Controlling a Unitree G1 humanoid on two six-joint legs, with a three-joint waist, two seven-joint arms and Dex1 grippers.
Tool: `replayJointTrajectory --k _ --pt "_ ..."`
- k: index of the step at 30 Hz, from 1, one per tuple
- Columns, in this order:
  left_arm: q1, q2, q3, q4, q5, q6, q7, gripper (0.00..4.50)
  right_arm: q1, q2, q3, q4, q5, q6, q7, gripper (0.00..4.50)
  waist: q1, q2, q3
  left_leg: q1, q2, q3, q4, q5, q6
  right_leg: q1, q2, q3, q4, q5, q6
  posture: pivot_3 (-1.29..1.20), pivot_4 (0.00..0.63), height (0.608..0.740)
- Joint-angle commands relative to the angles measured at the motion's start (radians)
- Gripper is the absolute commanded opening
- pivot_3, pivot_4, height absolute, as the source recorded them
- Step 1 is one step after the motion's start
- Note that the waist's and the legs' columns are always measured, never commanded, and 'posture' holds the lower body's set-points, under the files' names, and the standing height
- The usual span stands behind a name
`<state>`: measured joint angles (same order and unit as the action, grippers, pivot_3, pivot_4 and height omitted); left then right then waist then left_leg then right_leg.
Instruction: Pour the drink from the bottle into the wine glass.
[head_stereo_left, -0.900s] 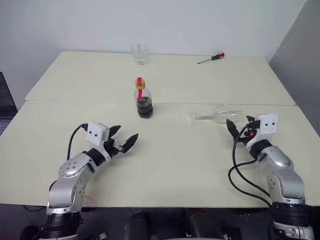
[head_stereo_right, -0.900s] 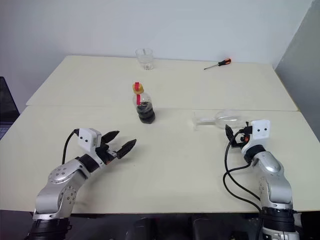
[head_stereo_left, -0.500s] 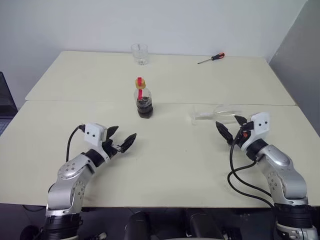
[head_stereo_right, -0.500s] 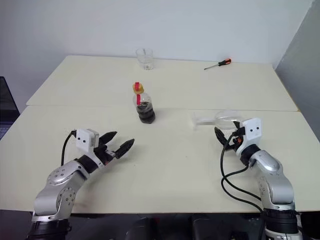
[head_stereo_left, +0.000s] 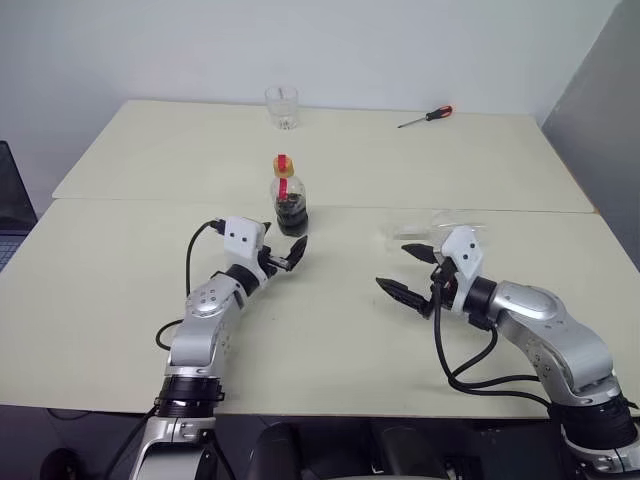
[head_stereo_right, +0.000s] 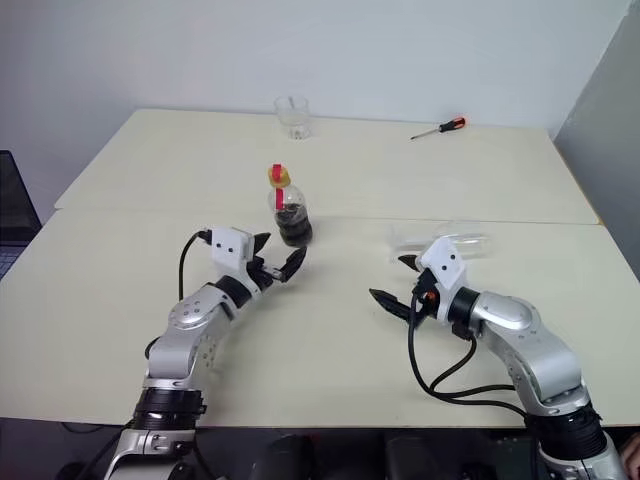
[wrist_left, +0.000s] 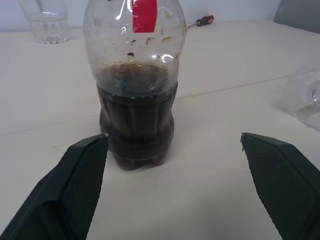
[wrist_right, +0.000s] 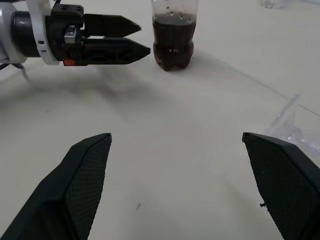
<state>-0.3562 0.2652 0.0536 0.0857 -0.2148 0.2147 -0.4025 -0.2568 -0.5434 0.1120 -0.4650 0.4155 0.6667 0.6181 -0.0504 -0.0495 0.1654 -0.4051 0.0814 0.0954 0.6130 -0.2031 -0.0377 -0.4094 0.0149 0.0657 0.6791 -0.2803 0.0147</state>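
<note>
Zero steps done: bottle (head_stereo_left: 290, 200) upright mid-table, cap on, drink (wrist_left: 136, 122) inside. Wine glass (head_stereo_left: 440, 226) lies on its side, empty. Left gripper (head_stereo_left: 284, 255) spread wide just short of bottle; right gripper (head_stereo_left: 410, 272) spread, empty, near glass. Remaining: grasp, uncap, right glass, pour.

One bottle (head_stereo_left: 289, 197), one wine glass (head_stereo_left: 441, 228), one tumbler (head_stereo_left: 282, 107), one screwdriver (head_stereo_left: 424, 118), two tables (head_stereo_left: 130, 170)

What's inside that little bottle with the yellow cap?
The bottle holds a dark brown drink filling roughly its lower half, with droplets on the clear wall above. A red label strip covers part of the neck, hiding what is behind it.
</note>
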Motion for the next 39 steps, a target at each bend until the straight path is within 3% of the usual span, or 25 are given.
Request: replayJointTrajectory --k 1,12,22,38,39 --pt "-0.026 -0.011 0.016 -0.006 0.013 -0.071 0.022 4.50 -0.010 -0.024 0.021 -0.077 0.025 0.032 0.035 4.47 0.000 0.000 0.000 0.000 0.000 -0.001 0.000 0.000 0.000 0.000 0.000 -0.001 0.000 0.000 0.000 0.00 0.150 0.740" --pt "-0.103 -0.028 0.029 0.151 0.042 -0.183 0.063 4.50 -0.014 -0.029 0.044 -0.097 -0.006 0.053 0.016 4.47 0.003 0.000 0.000 -0.002 -0.001 -0.003 0.003 0.000 0.000 0.000 -0.001 -0.003 0.001 0.000 0.001 0.00 0.150 0.740" --pt "-0.328 -0.065 0.020 0.519 0.055 -0.340 0.010 4.50 -0.034 -0.006 0.028 -0.110 0.003 0.077 -0.017 4.47 0.012 0.000 0.000 -0.013 -0.001 -0.009 0.014 0.000 0.000 -0.001 -0.001 -0.016 0.001 0.000 0.001 0.00 0.150 0.740" --pt "-0.539 -0.108 0.037 0.905 0.085 -0.515 -0.007 4.50 -0.060 0.025 -0.018 -0.107 -0.007 0.076 -0.103 4.47 0.021 0.000 0.000 -0.017 -0.001 -0.012 0.016 0.000 0.000 -0.001 -0.001 -0.024 0.001 0.000 0.000 0.00 0.150 0.740" --pt "-0.550 -0.109 0.039 0.925 0.086 -0.526 -0.010 4.31 -0.065 0.025 -0.021 -0.108 -0.004 0.079 -0.106 4.49 0.021 0.000 0.000 -0.017 -0.001 -0.012 0.016 0.000 0.000 -0.001 -0.001 -0.025 0.001 0.000 0.000 0.00 0.150 0.740"
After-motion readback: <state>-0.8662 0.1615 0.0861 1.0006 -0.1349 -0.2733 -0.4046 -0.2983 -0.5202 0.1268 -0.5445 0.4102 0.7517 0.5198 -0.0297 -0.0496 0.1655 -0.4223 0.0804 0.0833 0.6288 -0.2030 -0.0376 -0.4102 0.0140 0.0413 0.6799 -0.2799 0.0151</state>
